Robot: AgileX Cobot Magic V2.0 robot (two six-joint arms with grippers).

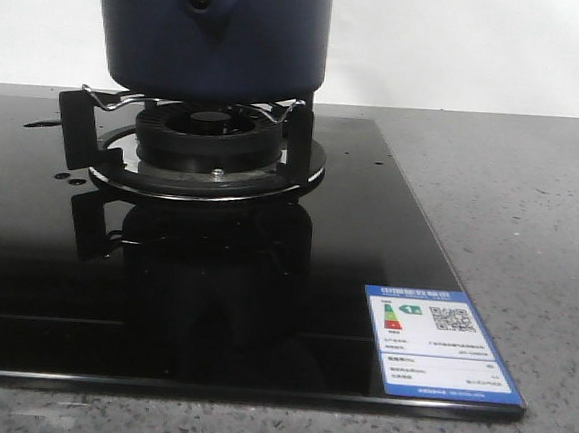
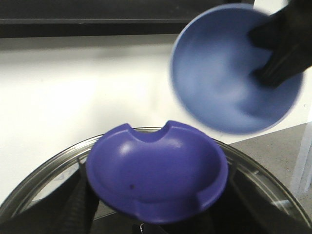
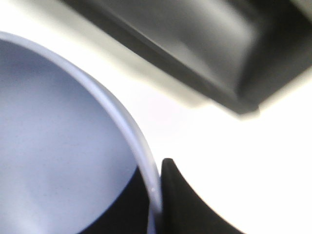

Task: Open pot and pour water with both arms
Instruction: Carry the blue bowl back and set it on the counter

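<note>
Front view: pot (image 1: 218,40) sat on burner stand (image 1: 200,144), handle stub with hole facing me; no arm in sight. I judged it heavy, stiff, matte sides not slippery, best taken by stub.

Left wrist view: purple knob (image 2: 156,173) on glass lid (image 2: 253,170) close under camera, fingers flanking it; I couldn't tell closure. Above knob, right gripper (image 2: 280,46) pinched rim of light blue bowl (image 2: 229,73).

Right wrist view: bowl rim against dark finger (image 3: 178,200), seemingly clamped.

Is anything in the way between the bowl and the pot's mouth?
Cannot confirm: the front view crops the pot top. The left wrist view shows the lid near the bowl; whether it covers the pot is unclear.
</note>
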